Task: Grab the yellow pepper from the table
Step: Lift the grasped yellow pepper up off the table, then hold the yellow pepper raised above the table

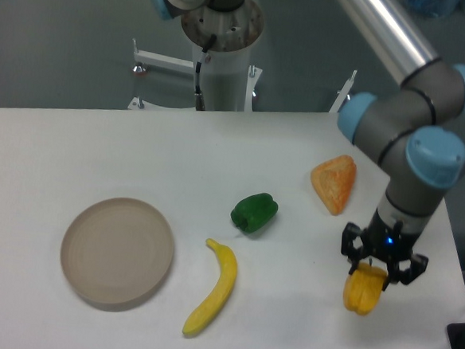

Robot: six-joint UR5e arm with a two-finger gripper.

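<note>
dull grey-green wall (59, 34) behind, white metal frame legs (156, 61) back there on the floor, black block (464, 342) at right edge, flat even light

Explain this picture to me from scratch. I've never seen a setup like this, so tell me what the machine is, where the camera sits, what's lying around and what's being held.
The grey and blue jointed thing is a robot arm. One fixed camera looks down at the white table from the front. At the arm's tip is a black two-finger gripper, a sort of mechanical pinch. It is closed on the top of a yellow pepper; the pepper is off the table. On the table are a green pepper, a banana, an orange wedge-shaped piece and a round beige plate. None of these touch each other.
</note>
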